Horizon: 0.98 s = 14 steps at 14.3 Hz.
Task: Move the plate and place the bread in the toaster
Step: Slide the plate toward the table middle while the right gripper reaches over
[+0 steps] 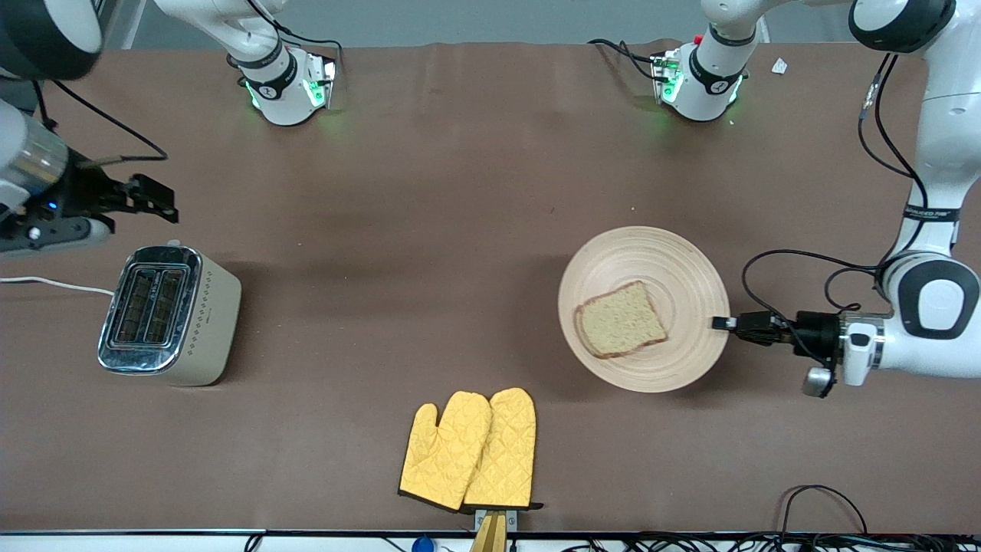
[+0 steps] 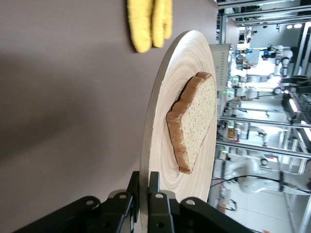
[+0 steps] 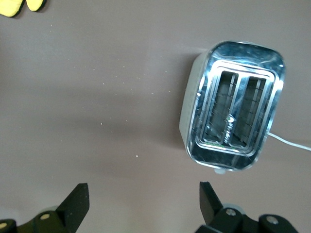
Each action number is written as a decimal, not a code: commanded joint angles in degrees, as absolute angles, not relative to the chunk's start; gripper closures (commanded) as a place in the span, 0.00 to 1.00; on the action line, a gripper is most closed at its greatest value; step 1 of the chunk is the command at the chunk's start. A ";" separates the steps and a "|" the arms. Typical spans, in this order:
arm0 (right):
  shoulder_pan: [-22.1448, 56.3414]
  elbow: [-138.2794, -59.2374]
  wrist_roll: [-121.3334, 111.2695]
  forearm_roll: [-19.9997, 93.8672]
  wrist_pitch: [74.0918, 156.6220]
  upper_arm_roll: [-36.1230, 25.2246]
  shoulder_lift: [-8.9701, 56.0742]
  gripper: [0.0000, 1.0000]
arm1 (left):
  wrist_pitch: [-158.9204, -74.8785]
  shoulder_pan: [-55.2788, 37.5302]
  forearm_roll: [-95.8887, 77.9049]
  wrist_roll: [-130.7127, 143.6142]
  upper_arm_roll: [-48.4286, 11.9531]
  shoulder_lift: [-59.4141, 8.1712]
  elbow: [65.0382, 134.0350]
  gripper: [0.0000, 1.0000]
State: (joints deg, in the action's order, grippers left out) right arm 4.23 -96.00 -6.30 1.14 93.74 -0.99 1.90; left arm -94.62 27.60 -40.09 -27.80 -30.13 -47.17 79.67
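The wooden plate (image 1: 651,257) is toward the left arm's end of the table, with the bread (image 1: 621,319) lying on it. My left gripper (image 1: 720,323) is shut on the plate's rim at the edge toward the left arm's end. In the left wrist view its fingers (image 2: 154,187) clamp the rim of the plate (image 2: 167,121), and the bread (image 2: 194,121) is just past them. The plate casts a shadow and looks slightly raised. The toaster (image 1: 165,314) stands at the right arm's end, slots up and empty. My right gripper (image 1: 157,201) is open and empty, over the table beside the toaster (image 3: 235,119).
A pair of yellow oven mitts (image 1: 469,451) lies near the table's front edge, between the plate and the toaster. The toaster's white cord (image 1: 54,285) runs off the table's end. Brown table surface spreads between the toaster and the plate.
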 commanded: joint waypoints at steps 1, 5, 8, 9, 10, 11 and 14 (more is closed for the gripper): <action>4.83 -101.85 -5.63 2.28 99.99 -1.05 1.23 0.00 | -98.50 26.73 -40.69 -25.49 -35.05 -46.49 83.13 1.00; 6.15 -103.01 -5.63 2.81 105.28 -1.14 4.65 0.00 | -104.84 19.18 -43.24 -26.19 -35.68 -48.15 84.55 1.00; 7.55 -103.18 -4.31 2.81 109.23 -1.14 8.25 0.00 | -115.71 12.06 -47.88 -26.45 -35.68 -49.57 86.74 1.00; 8.34 -103.18 -3.26 2.81 110.55 -1.14 9.39 0.00 | -119.23 9.26 -49.64 -26.54 -35.68 -50.18 86.75 1.00; 9.48 -103.18 -1.60 2.81 111.87 -1.06 10.54 0.00 | -121.36 7.23 -51.22 -26.54 -35.68 -51.14 86.57 1.00; 11.32 -103.36 1.12 2.81 113.36 -1.14 11.50 0.00 | -124.16 5.29 -53.07 -26.72 -35.60 -52.02 86.57 1.00; 16.42 -108.00 9.47 2.81 121.96 -1.14 12.30 0.00 | -129.62 2.20 -55.01 -29.61 -35.51 -54.66 86.48 1.00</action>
